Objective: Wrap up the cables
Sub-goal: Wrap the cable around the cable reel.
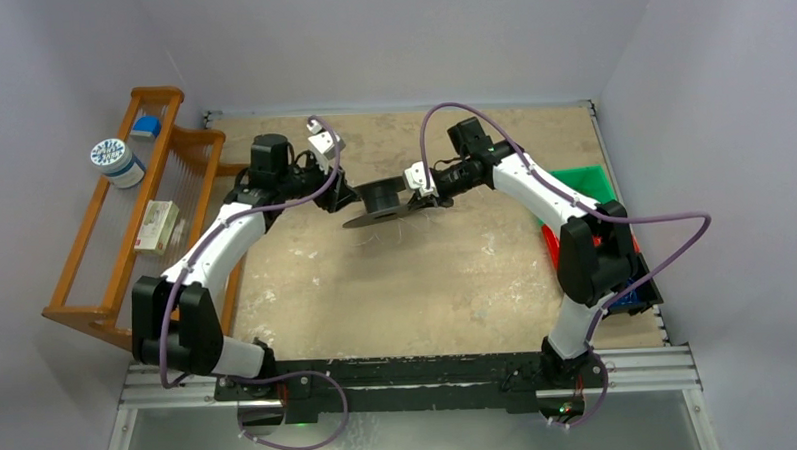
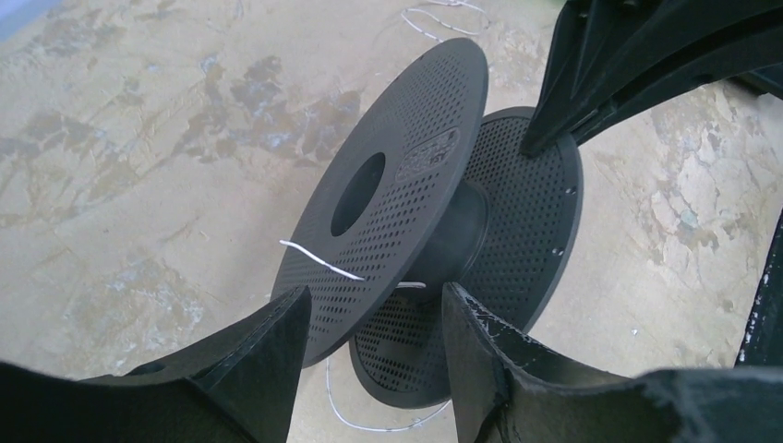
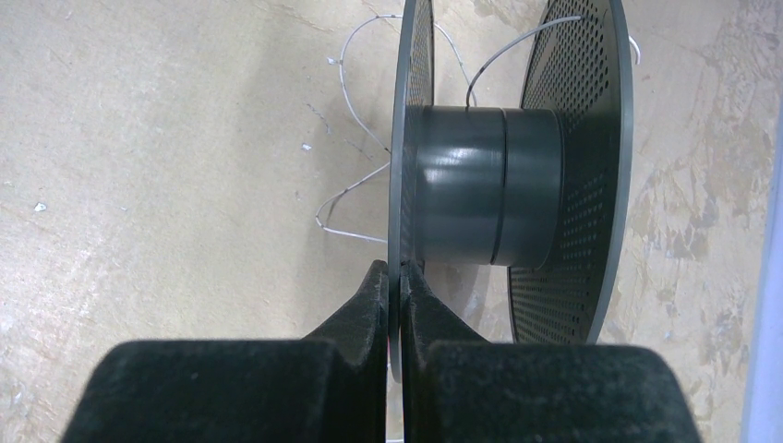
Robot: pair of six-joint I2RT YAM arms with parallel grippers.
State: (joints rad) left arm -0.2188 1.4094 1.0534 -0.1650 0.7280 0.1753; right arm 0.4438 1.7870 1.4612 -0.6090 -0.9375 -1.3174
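Right gripper [image 3: 399, 277] is clamped on one flange rim of the spool [image 3: 480, 185], holding it above the tabletop's far middle. Left gripper [image 2: 376, 295] stands parted and empty. The cable [image 2: 322, 259] end lies across the near flange just ahead of its fingertips, with loops trailing below.

The top external camera is looking down from above and behind the arms [image 1: 225, 241], taking in the bench [image 1: 397, 285] from well back. The left wrist camera is riding behind the left claw [image 2: 376, 293], facing forward and down — very close to the black perforated spool [image 2: 397, 185], catching its flange at a slant. The right wrist camera is looking past the right claw [image 3: 395, 269] at the same spool edge-on, equally near. All three are sharing that spool and the bench beneath.
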